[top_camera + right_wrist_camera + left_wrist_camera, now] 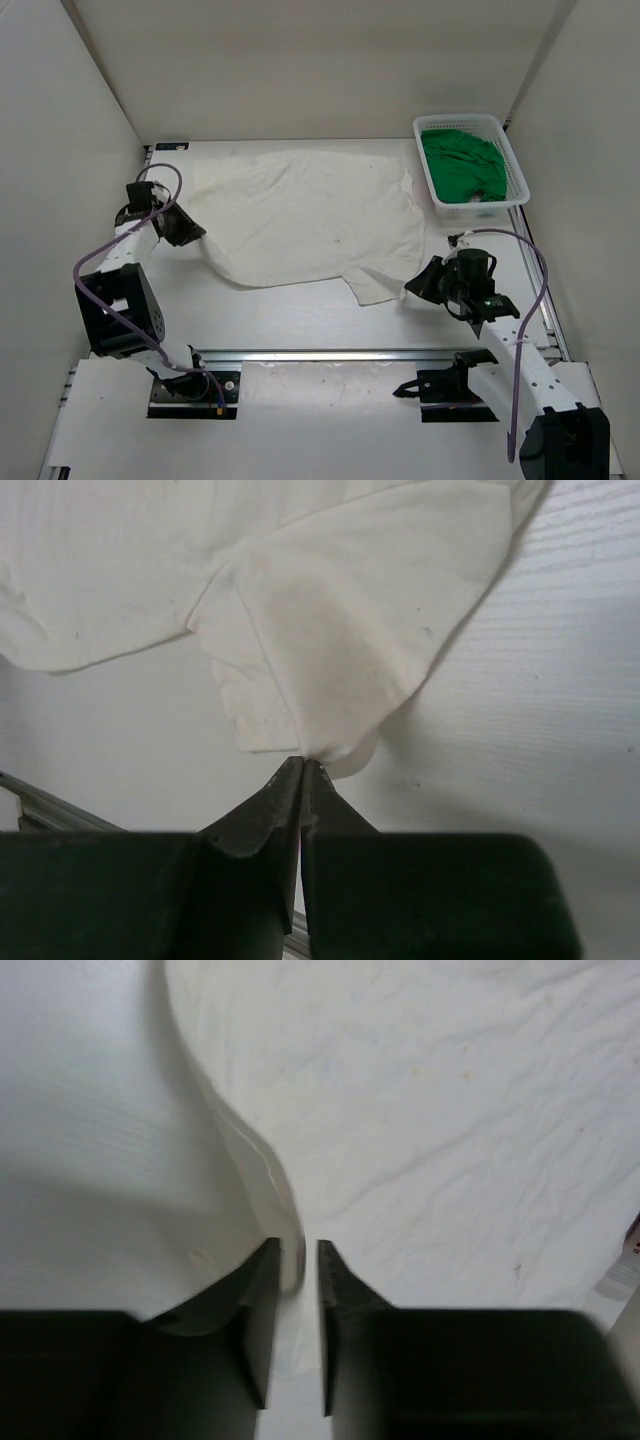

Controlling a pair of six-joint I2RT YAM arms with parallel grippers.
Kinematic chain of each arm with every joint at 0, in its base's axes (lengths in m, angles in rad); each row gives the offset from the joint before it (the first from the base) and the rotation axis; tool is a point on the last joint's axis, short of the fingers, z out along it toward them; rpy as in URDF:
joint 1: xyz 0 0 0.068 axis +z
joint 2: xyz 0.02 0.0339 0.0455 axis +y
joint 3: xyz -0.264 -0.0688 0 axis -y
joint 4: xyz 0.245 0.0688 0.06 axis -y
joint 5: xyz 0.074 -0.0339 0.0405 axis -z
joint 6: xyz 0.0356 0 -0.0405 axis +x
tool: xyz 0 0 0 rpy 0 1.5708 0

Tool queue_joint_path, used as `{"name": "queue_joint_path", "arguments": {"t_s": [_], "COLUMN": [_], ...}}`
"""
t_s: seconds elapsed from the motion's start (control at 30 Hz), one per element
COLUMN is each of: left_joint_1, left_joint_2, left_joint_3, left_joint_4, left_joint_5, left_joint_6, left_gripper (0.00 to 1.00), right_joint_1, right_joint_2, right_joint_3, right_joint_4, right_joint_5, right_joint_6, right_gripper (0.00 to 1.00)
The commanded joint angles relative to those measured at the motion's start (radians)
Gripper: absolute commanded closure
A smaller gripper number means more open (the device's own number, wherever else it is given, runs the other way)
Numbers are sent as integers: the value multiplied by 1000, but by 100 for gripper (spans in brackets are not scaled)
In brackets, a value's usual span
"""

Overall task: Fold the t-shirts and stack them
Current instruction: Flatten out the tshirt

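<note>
One white t-shirt (300, 215), corner in right pincer (303, 764)

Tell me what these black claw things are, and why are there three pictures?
They are a robot's two-finger pinchers: the left gripper and the right gripper. The big picture looks down from above. The other two come from a small camera on each wrist. A wrinkled white cloth t-shirt lies spread on the white table. A bright green cloth t-shirt sits in the white plastic mesh basket at the far right. The right gripper pinches a corner of the white shirt tight. The left gripper's jaws stand slightly apart around its opposite edge.
</note>
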State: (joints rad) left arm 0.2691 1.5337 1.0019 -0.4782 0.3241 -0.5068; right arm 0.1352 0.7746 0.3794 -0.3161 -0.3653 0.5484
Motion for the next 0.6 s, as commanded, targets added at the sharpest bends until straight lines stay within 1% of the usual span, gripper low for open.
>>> {"name": "queue_joint_path", "arguments": {"t_s": [0.0, 0.03, 0.07, 0.1, 0.13, 0.17, 0.2, 0.23, 0.27, 0.3, 0.33, 0.37, 0.4, 0.43, 0.53, 0.57], "left_joint_1": [15, 44, 62, 82, 79, 81, 78, 62, 52, 45, 56, 65, 80, 75, 36, 35], "left_joint_2": [-15, -32, -55, -87, -102, -145, -199, -222, -274, -327, -383, -406, -429, -429, -307, -291], "left_joint_3": [38, 11, 0, -26, -57, -96, -123, -158, -207, -245, -308, -374, -417, -430, -424, -431], "left_joint_4": [-39, -39, -34, -42, -43, -28, -25, -17, -5, 6, 39, 61, 91, 117, 122, 153], "left_joint_5": [-79, -77, -91, -108, -129, -131, -146, -157, -158, -160, -158, -145, -140, -131, -151, -160], "left_joint_6": [28, 34, 37, 45, 42, 45, 28, 16, 2, -9, -39, -70, -85, -91, -104, -120], "left_gripper": [64, 57, 39, 25, 19, 8, 2, 1, 2, 6, 31, 43, 51, 51, 52, 52], "right_joint_1": [-3, -3, 7, 15, 18, 23, 18, 15, 21, 30, 46, 58, 67, 70, 87, 93], "right_joint_2": [-21, -24, -32, -61, -87, -89, -107, -121, -133, -129, -144, -149, -153, -152, -149, -146], "right_joint_3": [-26, -39, -49, -69, -79, -80, -86, -86, -85, -88, -91, -100, -103, -112, -117, -114], "right_joint_4": [52, 49, 61, 67, 71, 66, 55, 57, 57, 57, 63, 58, 77, 93, 100, 95], "right_joint_5": [2, 0, 5, 23, 20, 26, 22, 16, 8, 9, 25, 25, 20, 17, 8, 8], "right_joint_6": [15, 16, 28, 36, 38, 48, 44, 39, 39, 48, 45, 48, 53, 51, 48, 45], "right_gripper": [100, 100, 100, 100, 100, 100, 100, 100, 100, 100, 100, 100, 100, 100, 100, 100]}}
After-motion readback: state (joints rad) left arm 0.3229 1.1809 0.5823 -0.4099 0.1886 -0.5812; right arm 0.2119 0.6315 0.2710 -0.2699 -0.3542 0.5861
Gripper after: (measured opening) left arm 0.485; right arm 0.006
